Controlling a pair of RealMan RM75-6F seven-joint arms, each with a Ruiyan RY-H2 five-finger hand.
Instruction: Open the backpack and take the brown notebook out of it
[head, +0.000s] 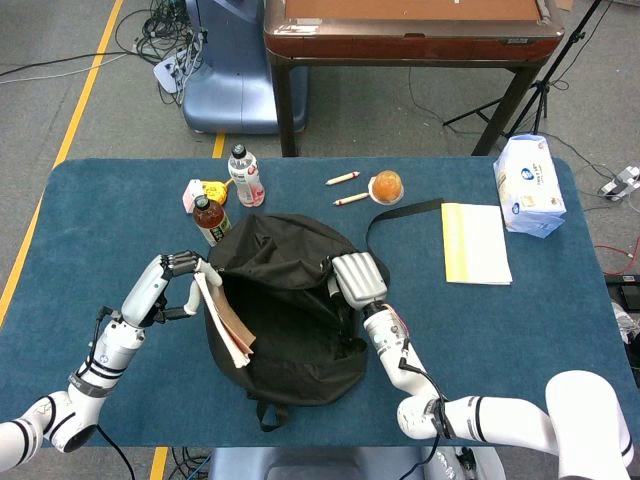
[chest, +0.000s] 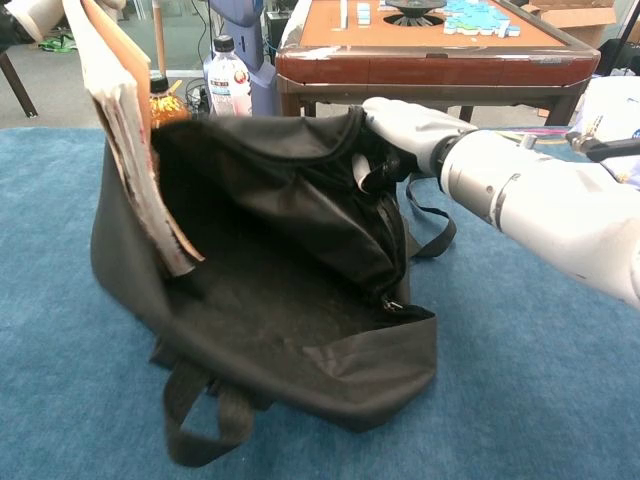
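On the blue-carpeted tabletop (head: 90, 215), the robot's left hand (head: 168, 278) pinches the brown paper-covered notebook (head: 224, 320) with fingers clamped on its top edge, holding it upright at the left rim of the open black fabric backpack (head: 290, 300), bare tabletop to its left. The right hand (head: 357, 279) grips the backpack's right rim. Behind the bag stand a dark tea bottle (head: 211, 220) and a clear bottle with a pink label (head: 245, 176); a yellow-edged white pad (head: 474, 242) lies well apart on the right.

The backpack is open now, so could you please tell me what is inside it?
Only dark lining shows inside the backpack. The brown notebook, held by the left robot hand, hangs at its left rim. Folded fabric under the right robot hand hides the upper right.
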